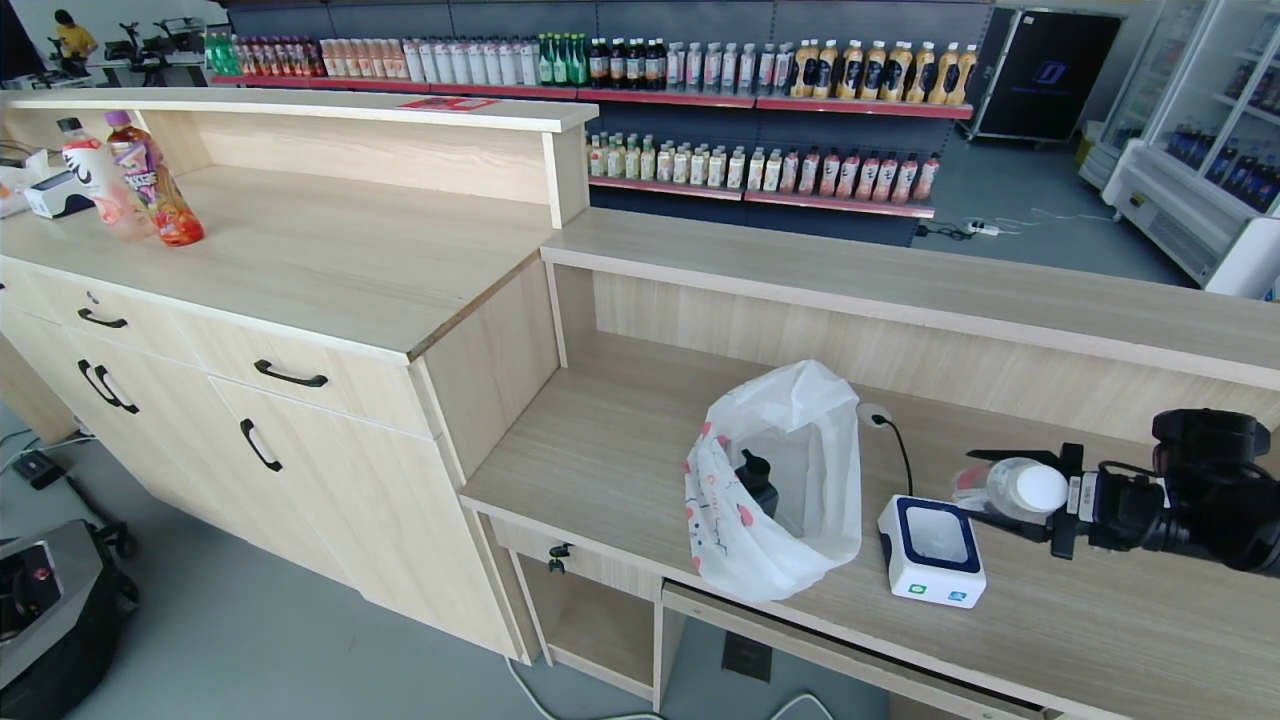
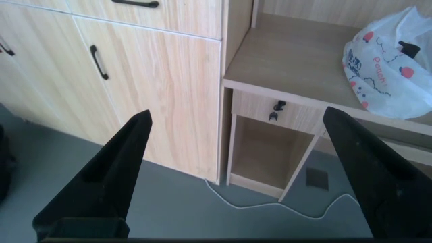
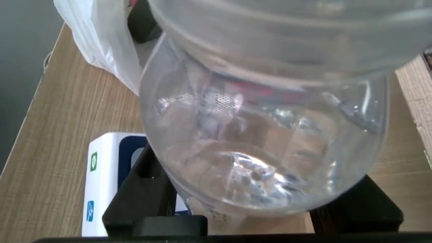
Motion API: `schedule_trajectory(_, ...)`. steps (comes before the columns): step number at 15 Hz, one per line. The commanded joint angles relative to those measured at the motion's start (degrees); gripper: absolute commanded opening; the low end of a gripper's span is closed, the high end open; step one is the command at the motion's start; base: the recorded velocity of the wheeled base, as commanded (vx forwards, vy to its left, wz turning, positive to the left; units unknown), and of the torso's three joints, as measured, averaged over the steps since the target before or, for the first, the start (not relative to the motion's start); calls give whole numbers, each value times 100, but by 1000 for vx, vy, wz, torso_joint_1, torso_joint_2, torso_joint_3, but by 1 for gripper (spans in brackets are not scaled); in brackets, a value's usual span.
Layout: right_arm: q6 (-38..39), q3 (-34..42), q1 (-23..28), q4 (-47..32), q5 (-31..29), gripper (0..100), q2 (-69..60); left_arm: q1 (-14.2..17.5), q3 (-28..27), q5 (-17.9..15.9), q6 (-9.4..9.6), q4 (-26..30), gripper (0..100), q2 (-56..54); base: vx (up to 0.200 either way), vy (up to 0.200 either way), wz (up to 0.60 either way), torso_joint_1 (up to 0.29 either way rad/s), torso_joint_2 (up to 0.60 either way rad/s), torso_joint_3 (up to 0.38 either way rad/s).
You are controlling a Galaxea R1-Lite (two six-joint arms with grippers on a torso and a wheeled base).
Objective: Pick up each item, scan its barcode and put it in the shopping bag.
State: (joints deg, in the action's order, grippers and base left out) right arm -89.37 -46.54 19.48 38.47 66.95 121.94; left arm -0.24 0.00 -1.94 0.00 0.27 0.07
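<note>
A clear plastic bottle [image 1: 1012, 487] with a white end is held upright in my right gripper [image 1: 1000, 492], just right of and slightly above the white scanner [image 1: 931, 549] with its dark window. Up close in the right wrist view, the bottle [image 3: 270, 121] sits between the black fingers [image 3: 154, 202], with the scanner [image 3: 108, 182] below it. The white shopping bag [image 1: 785, 500] stands open left of the scanner, a dark pump bottle [image 1: 757, 481] inside. My left gripper [image 2: 236, 182] hangs open over the floor before the cabinet, the bag [image 2: 391, 61] farther off.
Two drink bottles [image 1: 135, 180] stand on the higher counter [image 1: 320, 250] at far left, beside a small white device [image 1: 55, 195]. A cable [image 1: 900, 445] runs behind the scanner. Cabinet doors with black handles [image 1: 260, 445] are below. A raised wooden ledge [image 1: 900, 270] backs the low desk.
</note>
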Motion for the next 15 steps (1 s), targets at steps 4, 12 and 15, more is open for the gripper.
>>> schedule_trajectory(4,-2,31,3,-7,-15,0,49,-2,0,0,0,0,100,1,0,0,0,0,0,0)
schedule_trajectory(12,16,66,3,-7,-24,0,110,-2,0,0,0,0,100,1,0,0,0,0,0,0)
schedule_trajectory(15,34,-13,-58,-7,-24,0,233,-2,0,0,0,0,100,1,0,0,0,0,0,0)
